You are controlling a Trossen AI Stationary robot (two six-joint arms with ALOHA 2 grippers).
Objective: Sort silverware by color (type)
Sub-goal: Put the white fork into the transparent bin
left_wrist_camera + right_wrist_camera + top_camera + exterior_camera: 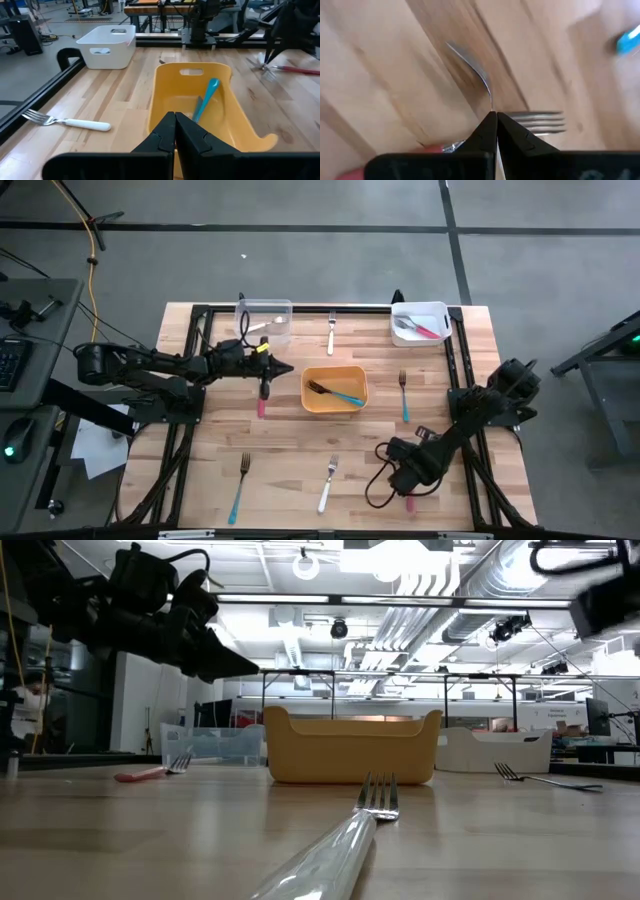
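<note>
— Step in hand?

— Sorting, partway at best, judging by the spread. One blue-handled fork (345,396) lying in the yellow bin (306,390). Red-handled ones in the white bin (442,315), beyond the yellow bin's right side. A pale one in the clear container (285,305), beyond its left side.

— Left gripper (265,377)?

— Clenched on nothing. Hanging just left of the yellow bin, over a pink-handled fork (262,405) flat on the table (200,480).

— Right gripper (408,485)?

— Pinched shut, low over a red-handled fork (408,503), well apart from the yellow bin, to its right and on the side away from the white bin. Tips meeting at the fork's metal neck in the wrist view. Gripping or merely touching: impossible to tell.

— Next move?

— Probably opening the right gripper again, with the fork still on the table. For the left, opening up before dropping onto the pink handle.

— Remaining loose?

— Two white-handled forks (331,332) and two blue-handled, scattered around the yellow bin.
</note>
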